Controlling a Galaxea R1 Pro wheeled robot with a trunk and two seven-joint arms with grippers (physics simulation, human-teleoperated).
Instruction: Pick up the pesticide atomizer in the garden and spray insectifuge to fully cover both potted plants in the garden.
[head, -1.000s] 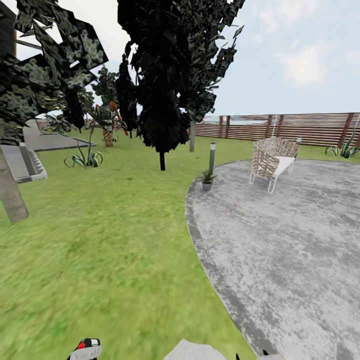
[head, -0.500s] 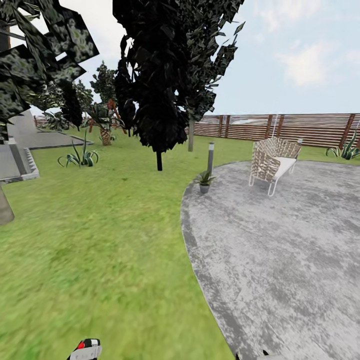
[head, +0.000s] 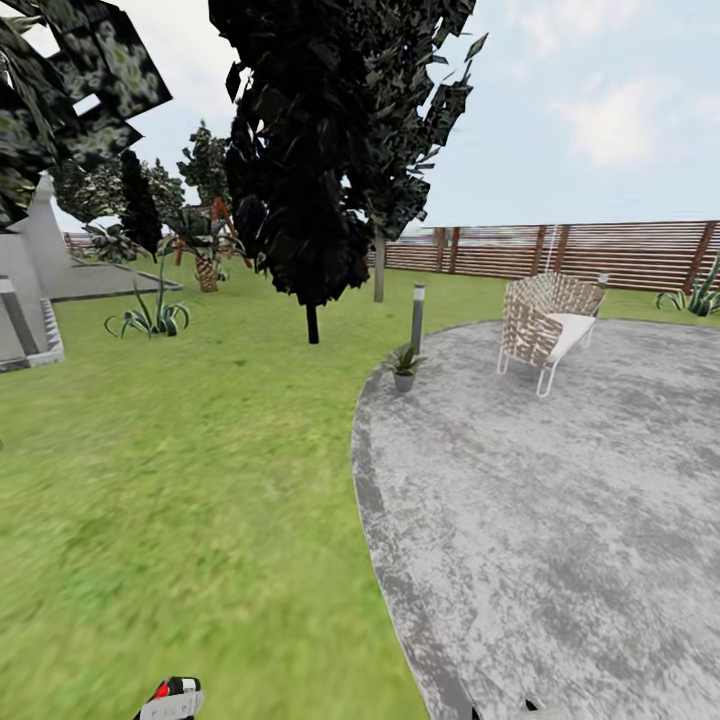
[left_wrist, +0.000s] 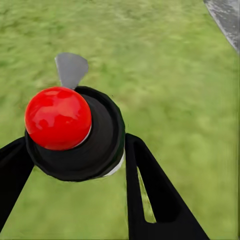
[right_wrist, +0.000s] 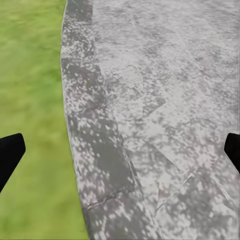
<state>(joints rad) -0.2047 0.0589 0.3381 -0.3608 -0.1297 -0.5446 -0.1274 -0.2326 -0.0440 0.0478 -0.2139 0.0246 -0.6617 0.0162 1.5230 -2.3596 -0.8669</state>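
The left end effector (left_wrist: 75, 165) pinches the dark, round-bodied pesticide atomizer with a glossy red ball top (left_wrist: 58, 118) between its black fingers (left_wrist: 150, 195), above green lawn (left_wrist: 170, 75). The right end effector (right_wrist: 120, 150) is spread wide over the edge of the round grey paved patch (right_wrist: 165, 100). In the head view, one small grey-potted plant with pointed green leaves (head: 404, 366) stands at 12 o'clock beside a short grey lamp post (head: 418, 318), a woven wicker chair (head: 548, 325) at 1 o'clock.

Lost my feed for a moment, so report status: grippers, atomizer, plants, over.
Left gripper shut on pesticide atomizer. Right gripper open over the paved patch edge. One potted plant ahead beside a lamp post. Lawn between looks unobstructed.
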